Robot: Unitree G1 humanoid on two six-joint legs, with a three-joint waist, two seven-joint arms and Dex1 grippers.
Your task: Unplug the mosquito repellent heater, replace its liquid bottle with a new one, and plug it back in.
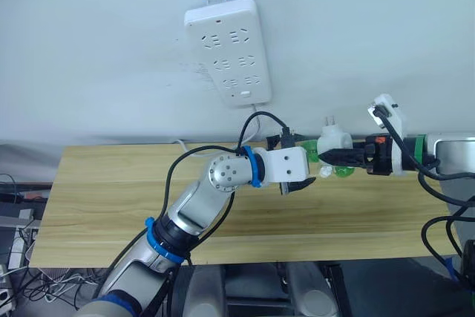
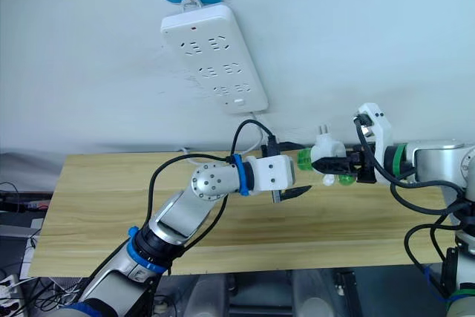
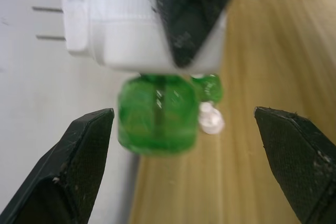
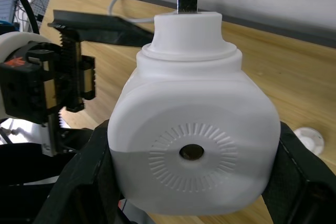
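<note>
Heaters: you've got one mosquito repellent heater (image 1: 335, 139), unplugged, held in the air above the far edge of the wooden table (image 1: 104, 198), below and to the right of the power strip.
Bottles: count two green ones. One green bottle (image 3: 156, 114) is fitted under the heater; a second green bottle (image 3: 209, 87) sits on the table below it and to its right.
Caps: one small white cap (image 3: 211, 120) lies on the wood beside that second bottle.
Power strips: one white power strip (image 1: 228, 50) hangs tilted on the wall from a hook, every socket bare, its cable dropping behind the table.
Contents: the fitted bottle is see-through green with a dark wick running up its middle; how full it is, you can't tell.
Heater look: white, rounded-square body with a round dark hole ringed by fine radial ribs on its face, a stepped collar at one end, and two metal prongs pointing up and left towards the wall.
Right gripper (image 4: 191, 171): your black fingers are clamped on both sides of the heater body.
Left gripper (image 3: 191, 145): your fingers are spread wide, one on either side of the fitted bottle, touching nothing, just below and left of the heater.
</note>
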